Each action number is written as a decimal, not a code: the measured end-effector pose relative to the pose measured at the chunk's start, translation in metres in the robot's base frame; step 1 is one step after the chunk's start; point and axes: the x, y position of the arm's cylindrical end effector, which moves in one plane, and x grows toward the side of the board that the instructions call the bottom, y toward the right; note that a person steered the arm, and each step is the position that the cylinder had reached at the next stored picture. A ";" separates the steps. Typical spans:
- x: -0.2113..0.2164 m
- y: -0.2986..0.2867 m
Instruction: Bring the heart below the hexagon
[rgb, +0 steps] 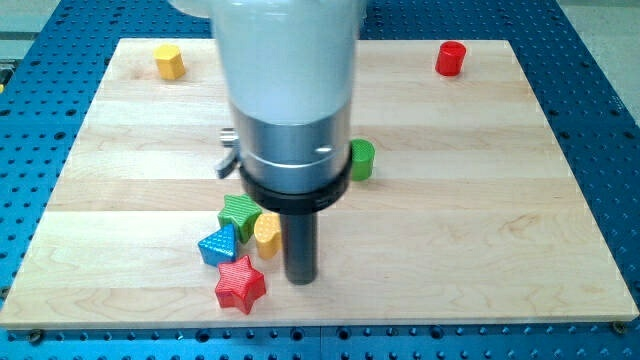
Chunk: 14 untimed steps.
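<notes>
The yellow heart lies in the lower middle of the wooden board, in a cluster of blocks. The yellow hexagon sits alone near the board's top-left corner, far from the heart. My tip is down on the board just to the right of the heart and slightly lower, with a very small gap or none. It is also right of the red star. The arm's large body hides the board's upper middle.
A green block touches the heart on its upper left. A blue triangle lies to the heart's left, above the red star. A green cylinder is at the arm's right. A red cylinder is at the top right.
</notes>
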 end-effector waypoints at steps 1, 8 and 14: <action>0.036 0.020; -0.155 -0.045; -0.068 0.009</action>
